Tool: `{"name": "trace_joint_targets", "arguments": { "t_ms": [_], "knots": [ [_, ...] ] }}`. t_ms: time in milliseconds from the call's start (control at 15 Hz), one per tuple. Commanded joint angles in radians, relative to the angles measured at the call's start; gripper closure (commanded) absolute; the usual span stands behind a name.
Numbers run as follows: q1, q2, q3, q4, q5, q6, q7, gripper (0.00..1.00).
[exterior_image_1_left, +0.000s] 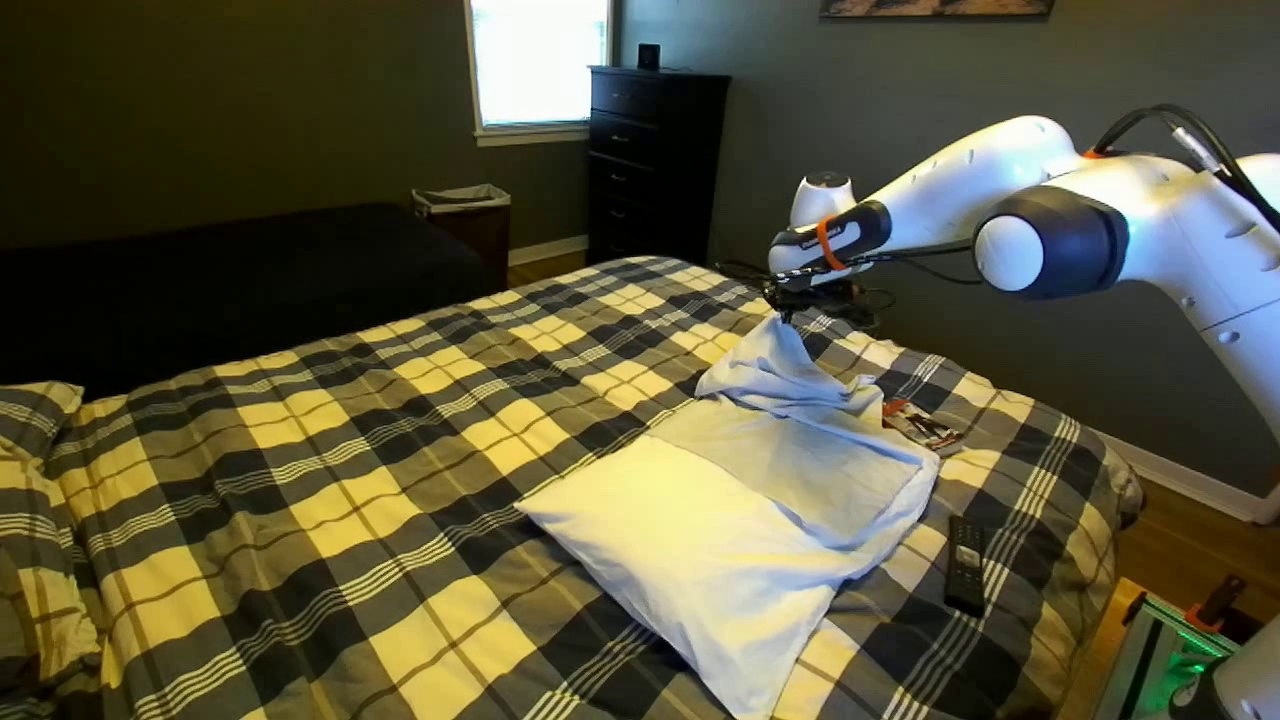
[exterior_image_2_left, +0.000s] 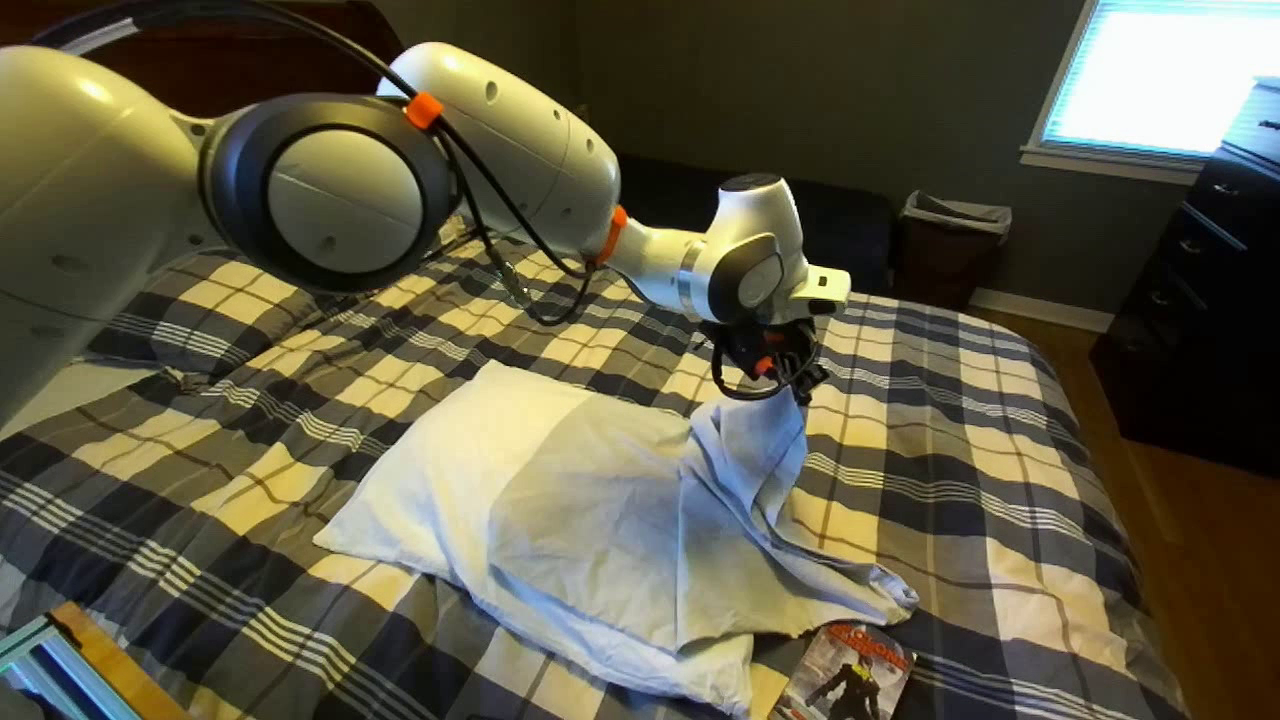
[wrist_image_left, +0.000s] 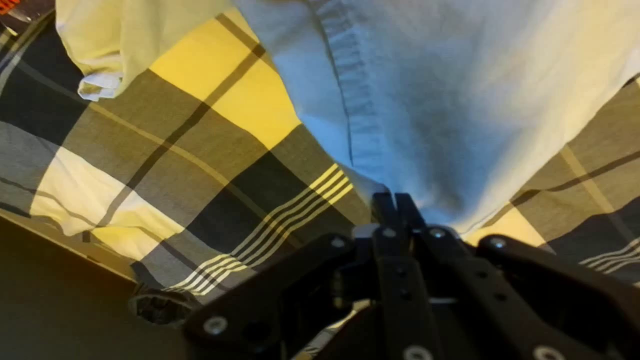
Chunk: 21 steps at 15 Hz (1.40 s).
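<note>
Pale blue pillowcase (exterior_image_1_left: 800, 450), raised to a peak right of centre in an exterior view.
From where I stand, the gripper (wrist_image_left: 391, 196) has its jaws pressed together, pinching that peak of cloth. A white pillow (exterior_image_1_left: 685, 535) shows past the pillowcase's other end, at lower centre; a black remote control (exterior_image_1_left: 966, 565) lies at lower right on the plaid comforter (exterior_image_1_left: 300, 440).

Site: a bedroom in a home. Basis: a wide bed (exterior_image_1_left: 300, 520) under a plaid comforter (exterior_image_2_left: 950, 400), with a matching plaid pillow (exterior_image_2_left: 215, 305) toward a dark wooden headboard (exterior_image_2_left: 230, 65) and a white pillow (exterior_image_1_left: 680, 520) lying farther down. A remote control (exterior_image_1_left: 966, 565) rests on the comforter. Also noted: a black chest of drawers (exterior_image_1_left: 650, 165), a window (exterior_image_1_left: 540, 60) with lowered blind (exterior_image_2_left: 1160, 90), a cloth-lined hamper (exterior_image_1_left: 465, 235), a picture (exterior_image_1_left: 935, 6) on the gray wall (exterior_image_1_left: 900, 90), a wooden floor (exterior_image_2_left: 1210, 570).
</note>
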<state>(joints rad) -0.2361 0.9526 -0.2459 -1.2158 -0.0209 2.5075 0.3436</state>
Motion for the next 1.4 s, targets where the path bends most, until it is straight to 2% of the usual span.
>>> {"name": "trace_joint_targets", "arguments": {
  "t_ms": [0,467,1000,1067,1133,1333],
  "knots": [
    [-0.009,0.100,-0.037,0.162,0.016,-0.031,0.064,0.99],
    [-0.051,0.210,-0.113,0.352,0.011,-0.059,0.219,0.99],
    [-0.096,0.299,-0.146,0.522,-0.013,-0.120,0.336,0.99],
    [-0.106,0.295,-0.121,0.529,-0.003,-0.142,0.313,0.71],
    [-0.098,0.283,-0.123,0.509,0.011,-0.154,0.296,0.70],
    [-0.084,0.201,-0.045,0.406,0.034,-0.175,0.188,0.49]
  ]
}}
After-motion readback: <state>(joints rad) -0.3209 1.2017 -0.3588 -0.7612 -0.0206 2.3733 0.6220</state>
